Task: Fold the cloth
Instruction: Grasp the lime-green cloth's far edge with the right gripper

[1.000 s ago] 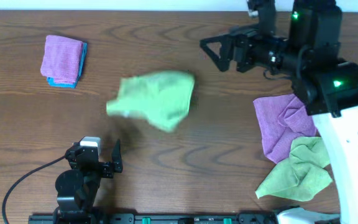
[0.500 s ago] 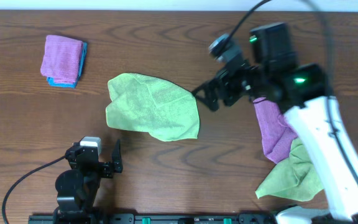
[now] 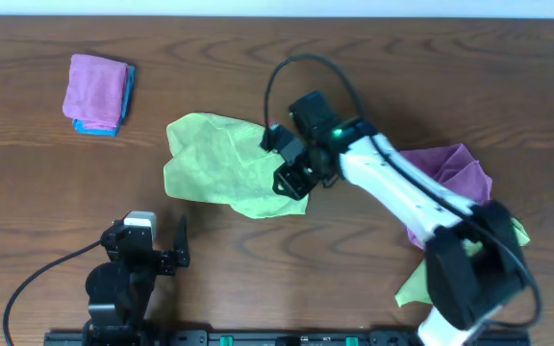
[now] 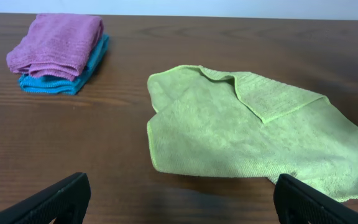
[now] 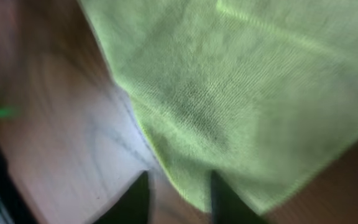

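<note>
Down at the lower left of the overhead view the left gripper [image 4: 179, 190] has not stirred, its fingers [image 4: 58, 198] wide apart over bare desk [image 4: 92, 143]. Ahead of it, the cloth [image 3: 229, 168] lies mid-desk. A second ago it was a blurred clump; since half a second ago it has lain spread and kept its place. The change is the right gripper [image 3: 291, 181]: from the upper right of the frame it has swung down over the cloth's right part. Its fingers [image 5: 138, 199] stand a little apart, in the air above the cloth, not yet pinching as far as the smeared wrist picture lets me judge. So the spreading looks finished and the fold itself not begun. One flap at the far edge is turned over and may want flattening.

Harder to read:
- The gripper covers part of the cloth's right side below it.
- The left wrist view cuts off the cloth's right side.
- No tag shows anywhere.
- The arm hides part of the purple cloth [image 3: 455, 173] and the other green cloth [image 3: 416, 286].

At upper left sits a folded purple-and-blue stack [image 3: 97, 93].
</note>
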